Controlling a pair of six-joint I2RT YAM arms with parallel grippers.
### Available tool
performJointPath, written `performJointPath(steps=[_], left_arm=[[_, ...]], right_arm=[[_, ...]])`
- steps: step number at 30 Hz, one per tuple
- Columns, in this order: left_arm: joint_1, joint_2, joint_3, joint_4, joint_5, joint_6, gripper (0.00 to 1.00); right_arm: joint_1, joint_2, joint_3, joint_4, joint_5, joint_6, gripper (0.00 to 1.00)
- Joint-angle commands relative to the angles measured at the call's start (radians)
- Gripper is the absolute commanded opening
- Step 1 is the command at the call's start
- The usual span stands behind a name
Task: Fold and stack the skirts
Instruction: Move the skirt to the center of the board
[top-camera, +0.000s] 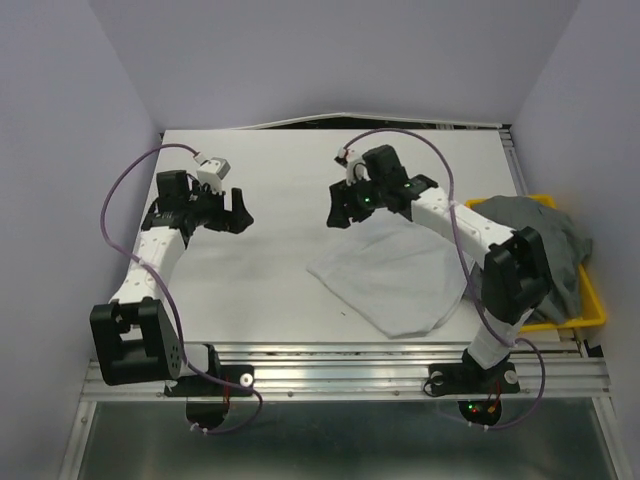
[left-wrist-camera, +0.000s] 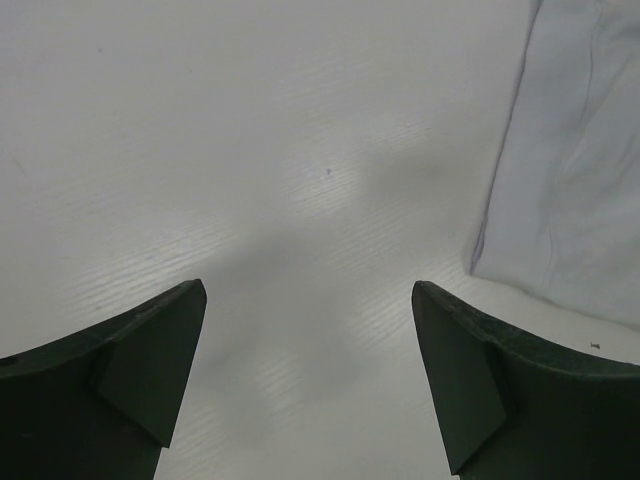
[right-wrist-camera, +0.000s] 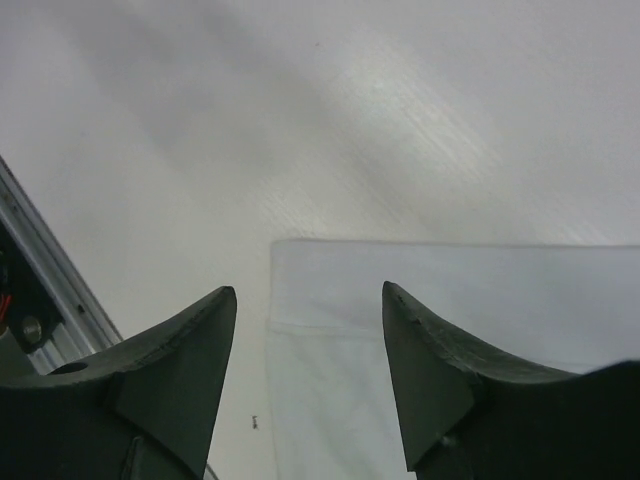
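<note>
A white skirt (top-camera: 395, 275) lies flat on the table right of centre, a trapezoid with its narrow end far. It also shows in the right wrist view (right-wrist-camera: 450, 330) and at the right edge of the left wrist view (left-wrist-camera: 575, 190). Grey skirts (top-camera: 545, 245) lie heaped in the yellow tray. My right gripper (top-camera: 350, 212) is open and empty, well above the table, off the white skirt's far left edge. My left gripper (top-camera: 236, 212) is open and empty over bare table, left of the white skirt.
The yellow tray (top-camera: 590, 315) sits at the table's right edge. The white table (top-camera: 270, 280) has a metal rail (top-camera: 350, 365) along its near edge. Purple walls close in the left, right and back.
</note>
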Motion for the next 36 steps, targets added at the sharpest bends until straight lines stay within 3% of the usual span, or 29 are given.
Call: performJointPath(steps=[1,6,9,14,20,24,28,32,36], left_arm=[[-0.073,0.09,0.039,-0.002,0.032,0.099,0.89],[-0.238,0.228,0.15,-0.013,-0.044,0.13,0.75],[-0.324,0.331,0.235,-0.033,-0.067,0.143,0.6],[-0.462,0.463,0.31,-0.045,-0.139,0.197,0.48],[-0.571,0.49,0.31,-0.056,-0.194,0.255,0.4],[-0.559,0.471,0.28,-0.079,-0.191,0.245,0.32],[-0.53,0.413,0.204,-0.08,-0.179,0.243,0.29],[-0.406,0.315,0.151,-0.1,-0.121,0.228,0.26],[-0.288,0.287,0.203,-0.156,-0.032,0.275,0.27]], right_arm=[[-0.138,-0.101,-0.033,-0.138,0.135,-0.126,0.64],[-0.333,-0.136,-0.14,-0.214,0.301,-0.267,0.59],[-0.416,-0.127,-0.194,-0.221,0.367,-0.34,0.55],[-0.416,-0.057,-0.243,-0.208,0.408,-0.382,0.52],[-0.416,0.095,-0.214,-0.162,0.393,-0.373,0.44],[-0.407,0.197,-0.151,-0.129,0.362,-0.35,0.34],[-0.334,0.272,-0.081,-0.102,0.335,-0.333,0.34],[-0.203,0.339,0.004,-0.079,0.302,-0.315,0.34],[-0.108,0.382,0.102,-0.089,0.209,-0.301,0.35]])
